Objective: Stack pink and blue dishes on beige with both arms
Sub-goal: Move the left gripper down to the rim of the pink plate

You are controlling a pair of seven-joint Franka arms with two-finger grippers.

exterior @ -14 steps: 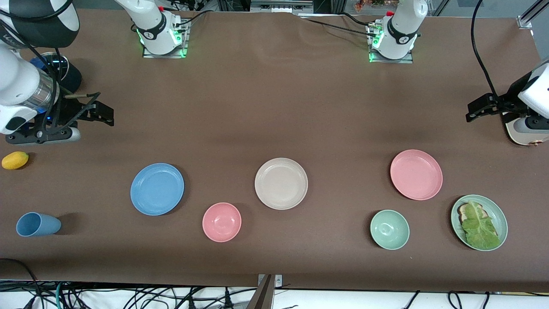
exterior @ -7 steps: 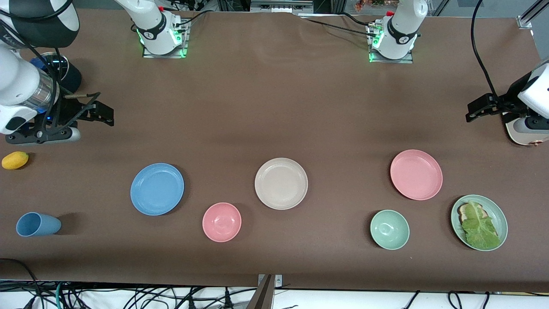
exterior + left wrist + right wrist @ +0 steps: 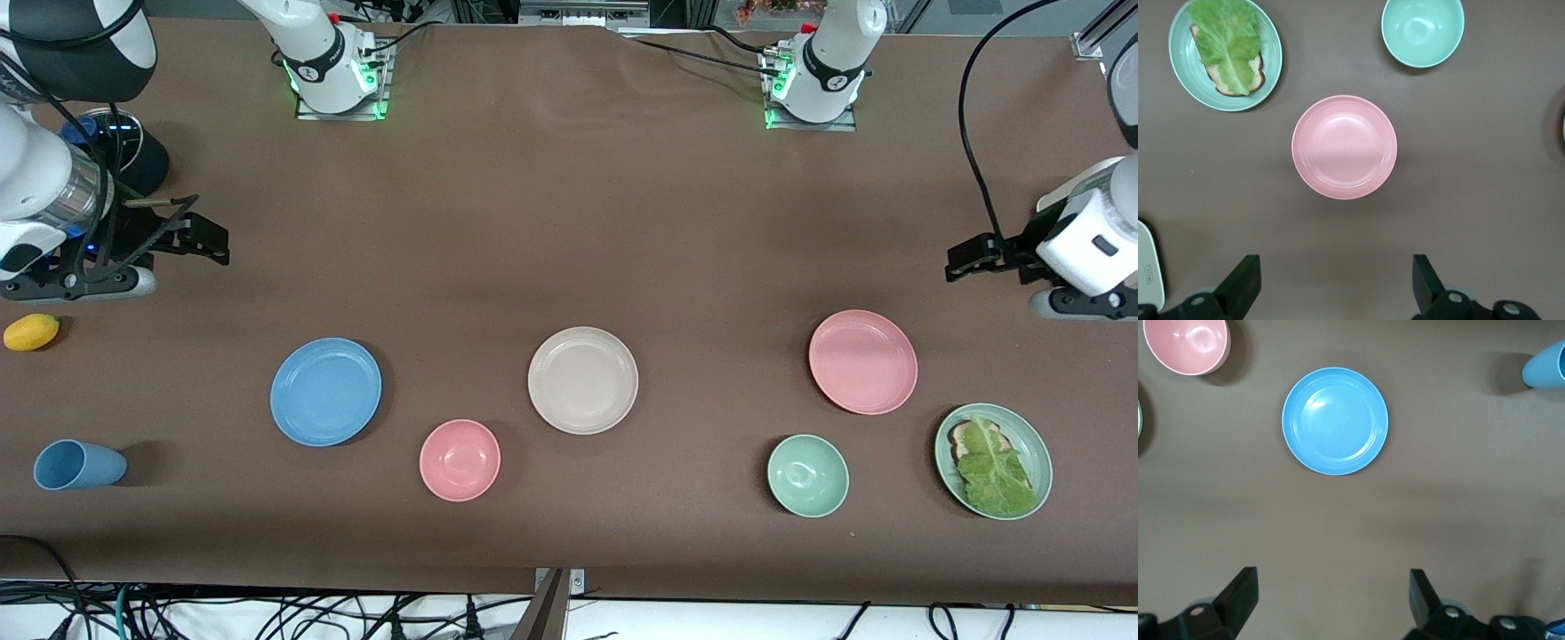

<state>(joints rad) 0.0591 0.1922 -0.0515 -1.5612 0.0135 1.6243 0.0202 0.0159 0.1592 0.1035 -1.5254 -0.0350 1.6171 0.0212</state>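
Front cam sits high across the table (image 3: 569, 222), facing the arm bases and taking in the whole top. Both wrist cams look straight down from well up: left one over the pink plate (image 3: 1345, 147) (image 3: 862, 361), right one over the blue plate (image 3: 1335, 421) (image 3: 325, 391).

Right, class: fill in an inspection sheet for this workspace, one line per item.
Surface: brown table, flat.
Job's things: blue plate, beige plate, pink plate, all apart, unstacked.
Clutter: pink bowl, green bowl, lettuce plate, blue cup, lemon.
Grippers: left gripper near the pink plate, right gripper near the blue plate; jaws open, empty.
Cables: black cable by the left arm.
Surroundings: loose wires at the table's near edge.
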